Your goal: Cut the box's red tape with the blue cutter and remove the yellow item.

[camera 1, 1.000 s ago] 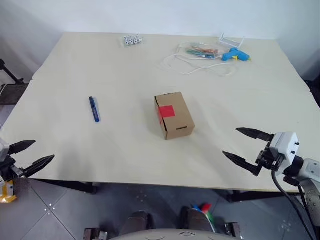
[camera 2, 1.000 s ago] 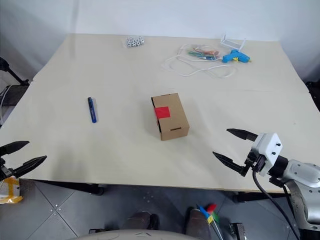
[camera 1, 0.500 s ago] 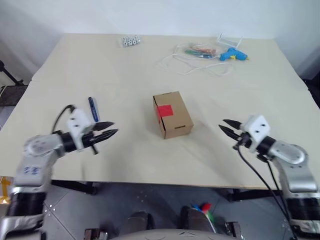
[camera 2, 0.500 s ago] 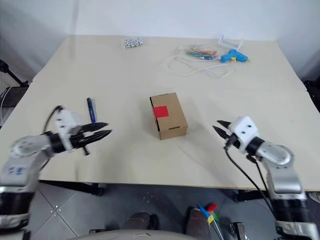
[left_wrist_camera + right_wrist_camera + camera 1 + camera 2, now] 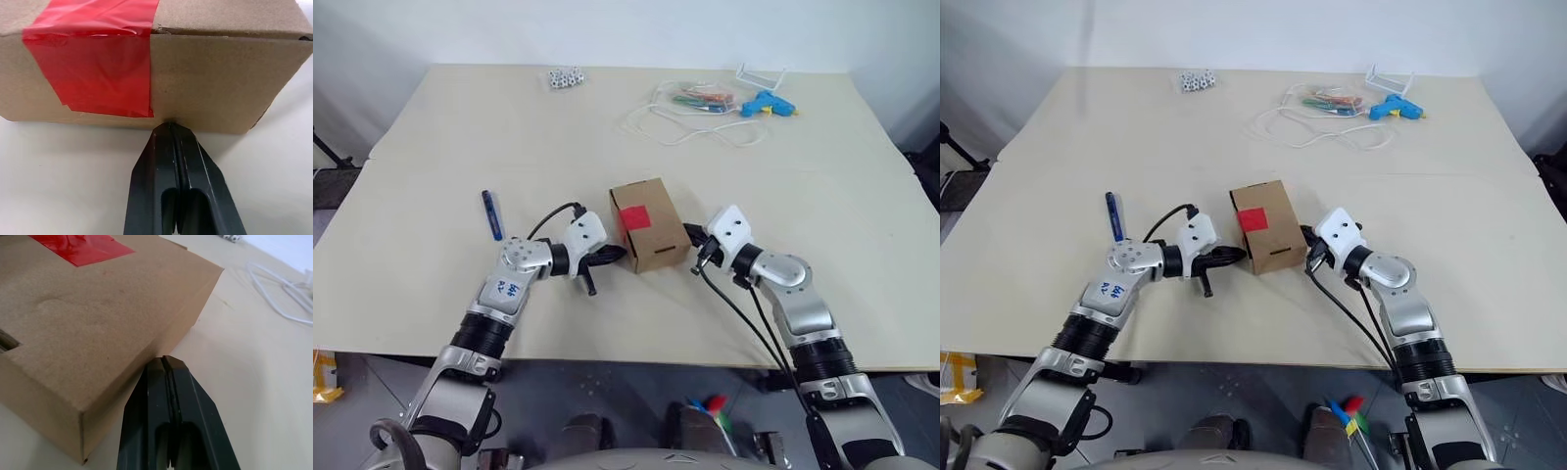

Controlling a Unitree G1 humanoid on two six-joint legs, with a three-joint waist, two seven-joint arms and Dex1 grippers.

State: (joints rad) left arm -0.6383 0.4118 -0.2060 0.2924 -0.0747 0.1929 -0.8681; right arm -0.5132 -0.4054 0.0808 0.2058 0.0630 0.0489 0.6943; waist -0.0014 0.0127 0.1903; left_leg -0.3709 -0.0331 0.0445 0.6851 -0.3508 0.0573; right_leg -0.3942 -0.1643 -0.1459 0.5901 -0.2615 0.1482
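Pale desk (image 5: 431, 147), white wall behind, grey tiled floor below.
Both grippers' fingers closed, empty (left (image 5: 612, 256), right (image 5: 692, 237)), flanking the box (image 5: 651, 227).

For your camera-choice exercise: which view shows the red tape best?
The left wrist view: the red tape appears close up, folded over the box edge onto its side. The eye views show a small red patch on top; the right wrist view catches one corner.

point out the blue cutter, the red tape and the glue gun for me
blue cutter (image 5: 492, 214), left eye view, middle of its slim body
red tape (image 5: 636, 217), left eye view, centre of the patch on the box top
glue gun (image 5: 766, 104), left eye view, its light-blue body
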